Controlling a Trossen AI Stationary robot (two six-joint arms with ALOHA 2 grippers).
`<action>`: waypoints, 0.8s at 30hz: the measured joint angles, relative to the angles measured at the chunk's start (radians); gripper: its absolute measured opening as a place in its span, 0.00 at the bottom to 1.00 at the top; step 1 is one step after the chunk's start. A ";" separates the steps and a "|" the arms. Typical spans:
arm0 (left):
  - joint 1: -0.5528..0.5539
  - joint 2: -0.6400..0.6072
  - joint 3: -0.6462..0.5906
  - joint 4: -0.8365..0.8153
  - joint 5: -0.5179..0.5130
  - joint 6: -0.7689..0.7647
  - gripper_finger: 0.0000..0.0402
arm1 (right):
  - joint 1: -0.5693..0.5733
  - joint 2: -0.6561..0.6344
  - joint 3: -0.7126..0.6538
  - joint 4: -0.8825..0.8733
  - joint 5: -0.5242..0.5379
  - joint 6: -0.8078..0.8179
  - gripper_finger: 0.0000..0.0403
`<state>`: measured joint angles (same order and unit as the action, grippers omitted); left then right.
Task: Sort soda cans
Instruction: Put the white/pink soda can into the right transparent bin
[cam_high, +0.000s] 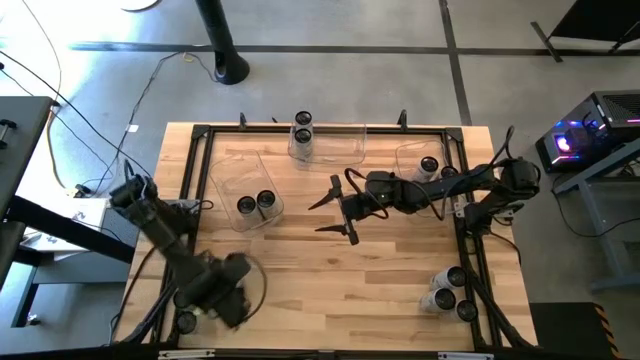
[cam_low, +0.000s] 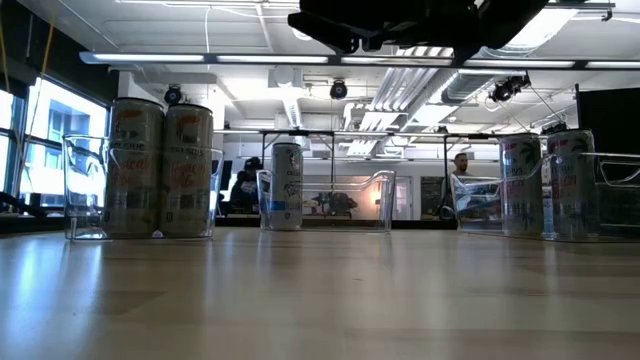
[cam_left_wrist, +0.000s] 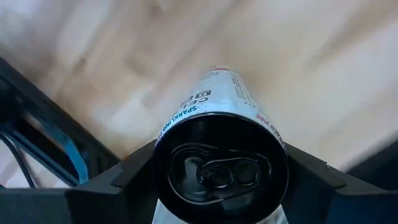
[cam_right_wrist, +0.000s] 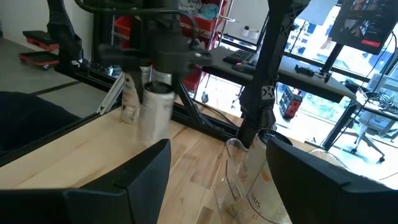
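Note:
My left gripper (cam_high: 230, 292) hangs over the table's near left corner, shut on a silvery soda can (cam_left_wrist: 221, 112) whose dark top (cam_left_wrist: 221, 169) faces the wrist camera. The gripper hides this can in the high view. The right wrist view shows that can (cam_right_wrist: 155, 115) below the far arm, with another can (cam_right_wrist: 129, 99) standing beside it. My right gripper (cam_high: 330, 217) is open over the table's middle, touching nothing. Other cans stand in a left bin (cam_high: 255, 203), a far bin (cam_high: 303, 128) and a right bin (cam_high: 430, 165). Three cans (cam_high: 450, 293) stand near the right corner. My left gripper pinches the soda can just under its top rim (cam_left_wrist: 163, 140), one finger (cam_left_wrist: 121, 183) on each side of the round wall. The fingers come from above, pointing down. The can hangs upright below them; whether its base is off the table, I cannot tell.
Clear plastic bins sit at the left (cam_high: 232, 178), far middle (cam_high: 340, 140) and right (cam_high: 410, 155). A black frame (cam_high: 195, 150) runs round the table. In the low view, binned cans (cam_low: 160, 170) stand left, one (cam_low: 287, 185) in the middle and two (cam_low: 545, 185) right, with bare wood in front.

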<state>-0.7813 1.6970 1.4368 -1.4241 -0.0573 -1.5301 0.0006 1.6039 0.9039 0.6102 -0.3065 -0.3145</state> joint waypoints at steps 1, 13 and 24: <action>0.031 0.000 0.000 0.000 -0.019 0.006 0.61 | 0.000 0.000 0.000 0.000 0.000 0.000 0.64; 0.381 0.002 0.005 0.155 -0.165 0.356 0.63 | 0.007 0.030 0.001 -0.084 0.001 0.029 0.64; 0.556 0.002 0.006 0.226 -0.105 0.581 0.63 | 0.034 0.245 0.001 -0.051 0.105 0.080 0.64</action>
<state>-0.2255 1.6989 1.4433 -1.1979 -0.1621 -0.9492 0.0346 1.8492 0.9051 0.5592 -0.2013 -0.2342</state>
